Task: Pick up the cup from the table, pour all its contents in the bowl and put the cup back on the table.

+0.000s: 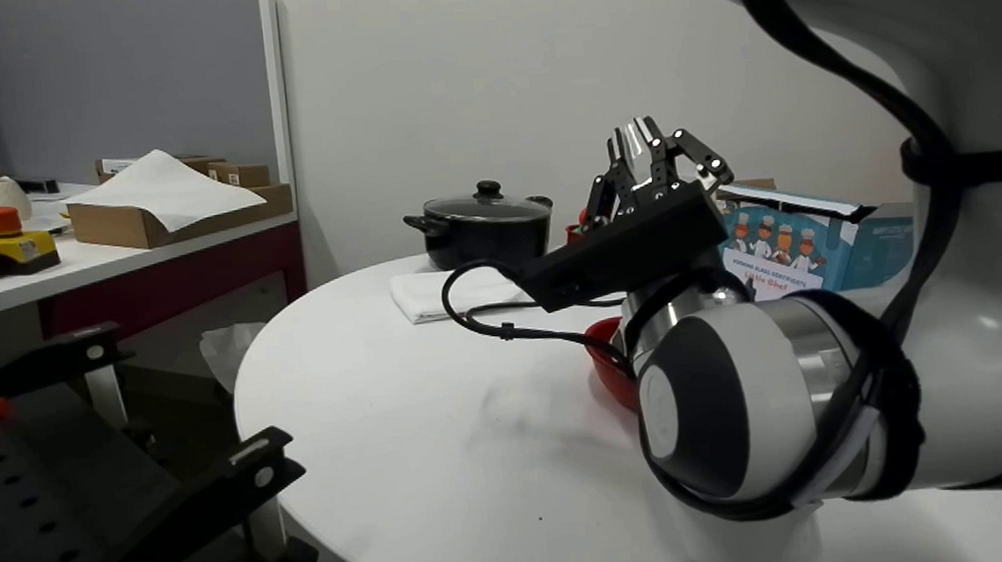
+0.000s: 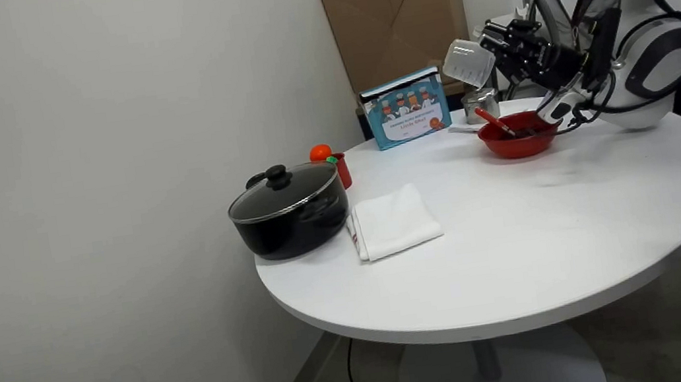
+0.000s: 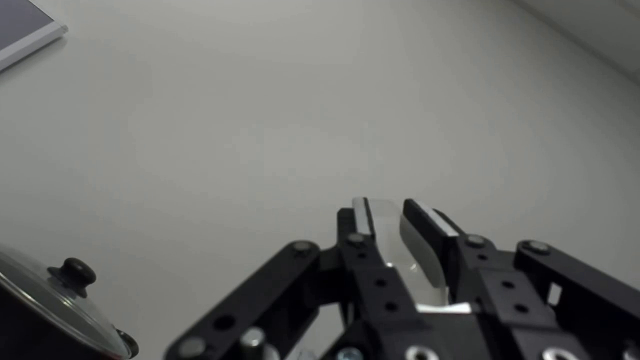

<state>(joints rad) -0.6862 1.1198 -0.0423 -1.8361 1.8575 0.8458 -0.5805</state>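
The clear cup [image 2: 469,63] is tilted in the air above the table, up and to the side of the red bowl [image 2: 511,150]. My gripper [image 2: 488,38] is shut on it; in the wrist view the gripper [image 3: 385,205] has the clear cup [image 3: 390,232] between its fingers. No dark contents show in the cup. The bowl looks dark inside, with a red spoon handle [image 2: 494,121] sticking out. In an exterior view my gripper [image 1: 632,131] points up, and the arm hides most of the bowl [image 1: 610,370]. The round white table [image 2: 521,245] carries the bowl.
A black lidded pot [image 2: 291,221] stands at the table edge by a white folded cloth [image 2: 395,223] and a small red cup [image 2: 344,172]. A blue box [image 2: 407,111] and a silver metal vessel [image 2: 482,106] stand near the bowl. A wall [image 3: 250,125] lies beyond.
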